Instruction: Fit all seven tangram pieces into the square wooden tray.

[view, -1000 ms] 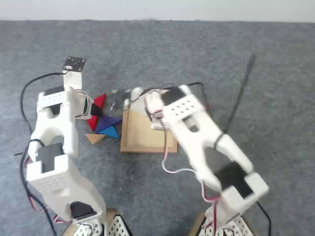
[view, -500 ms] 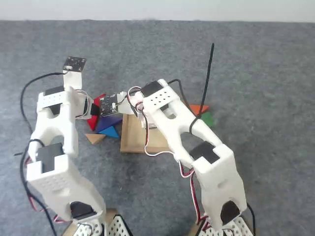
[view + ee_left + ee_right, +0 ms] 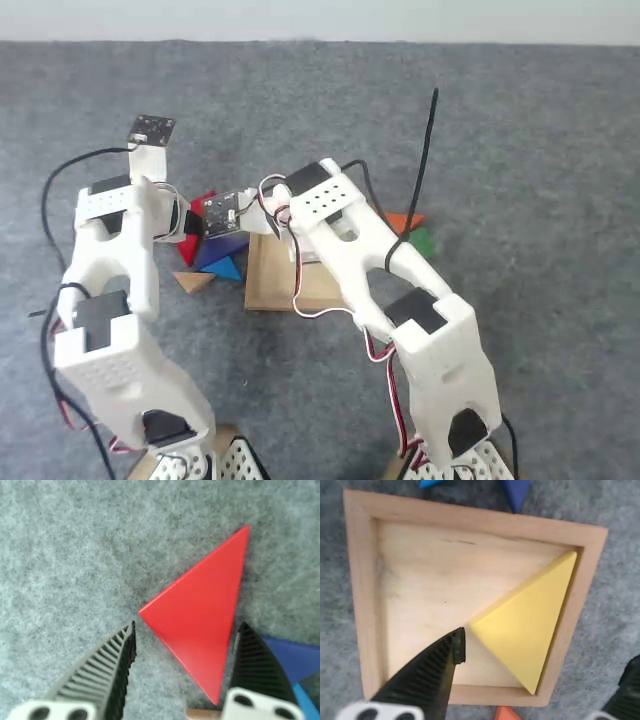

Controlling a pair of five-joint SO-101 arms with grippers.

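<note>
Your left gripper (image 3: 188, 626) spreads ridged fingers (image 3: 110, 665), empty, astride a smooth red triangle (image 3: 205, 605); your right gripper (image 3: 545, 655), likewise spread and empty, overhangs the wooden tray (image 3: 470, 517) and its yellow triangle (image 3: 530, 625), one finger cropped.

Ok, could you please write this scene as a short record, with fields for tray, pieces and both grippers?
tray: wooden tray, holds one piece, the yellow triangle, along one side
left: left gripper open, fingers either side of the red triangle on the carpet
right: right gripper open, above the wooden tray
outside tray: red triangle, dark blue piece, light blue piece, tan piece, orange piece, green piece
</note>
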